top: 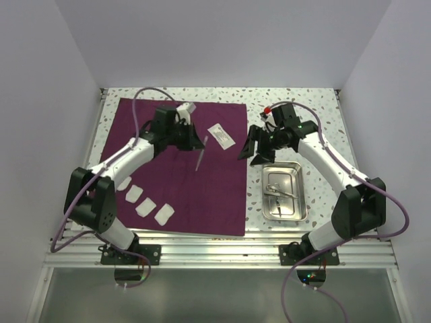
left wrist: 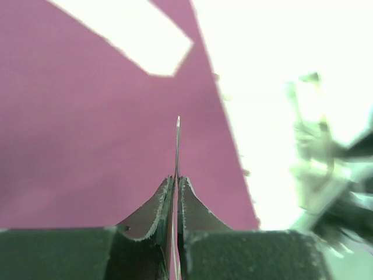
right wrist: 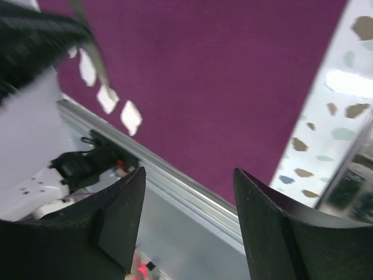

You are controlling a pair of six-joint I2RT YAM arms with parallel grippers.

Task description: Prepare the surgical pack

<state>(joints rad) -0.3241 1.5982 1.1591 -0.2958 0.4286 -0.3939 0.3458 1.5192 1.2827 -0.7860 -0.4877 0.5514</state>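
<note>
Left fingers (left wrist: 166, 195) clamped on thin metal instrument (left wrist: 178, 146) above deep-maroon fabric cloth (top: 202, 195).
Right fingers (right wrist: 125, 198) apart beside shiny rectangular steel tray (top: 300, 195) on the speckled desk (top: 316, 114); white pads (top: 145, 207) and white packet (top: 221, 134) lie on cloth. Only overhead shows loose instruments (top: 279, 190) in tray.

The cloth (top: 215, 195) is matt deep-maroon fabric, smooth and flat. The tray (top: 301, 195) is polished steel, bright and glossy. The thin instrument (left wrist: 178, 140) in the left pincer (left wrist: 176, 178) is bare shiny metal. The pads (top: 145, 207) look soft, white and matt. The counter (top: 316, 128) is smooth, speckled like terrazzo; the right pincer (right wrist: 189, 170) is matt black plastic.
</note>
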